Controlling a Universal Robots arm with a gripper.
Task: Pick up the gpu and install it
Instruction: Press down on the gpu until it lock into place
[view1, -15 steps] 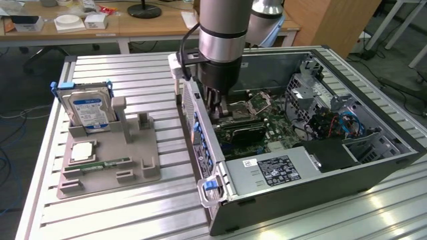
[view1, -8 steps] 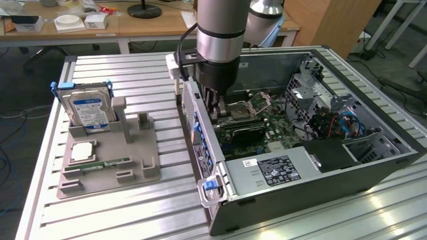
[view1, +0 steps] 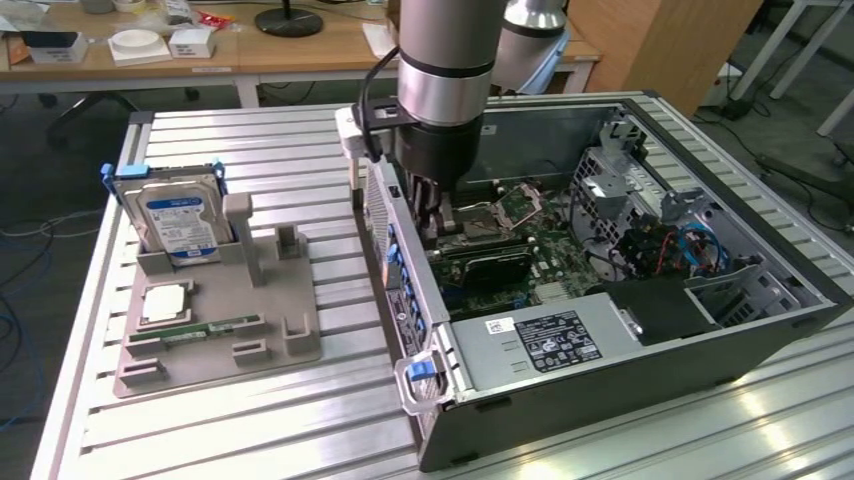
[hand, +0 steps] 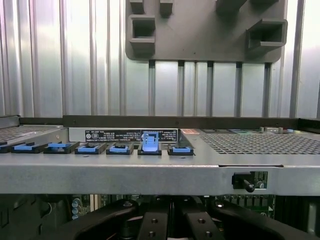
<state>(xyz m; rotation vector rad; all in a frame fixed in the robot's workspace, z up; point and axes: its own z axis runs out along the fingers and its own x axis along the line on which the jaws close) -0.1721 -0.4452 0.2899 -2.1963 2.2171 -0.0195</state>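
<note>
The gpu (view1: 489, 268), a card with a black shroud, stands on the green motherboard inside the open computer case (view1: 767, 325). My gripper (view1: 433, 232) reaches straight down into the case and is shut at the card's end nearest the case's rear wall. The contact itself is hidden by the fingers. In the wrist view my gripper (hand: 176, 227) shows as dark fingers (hand: 152, 226) drawn together just inside that rear wall, below a row of blue slot clips (hand: 150, 145).
On the exterior view's left, a grey parts tray (view1: 267, 300) holds a blue-labelled hard drive (view1: 180, 222), a processor (view1: 160, 302) and a RAM stick (view1: 200, 328). A power supply (view1: 547, 340) and cables (view1: 667, 245) crowd the case. The tray (hand: 200, 30) lies beyond the case wall.
</note>
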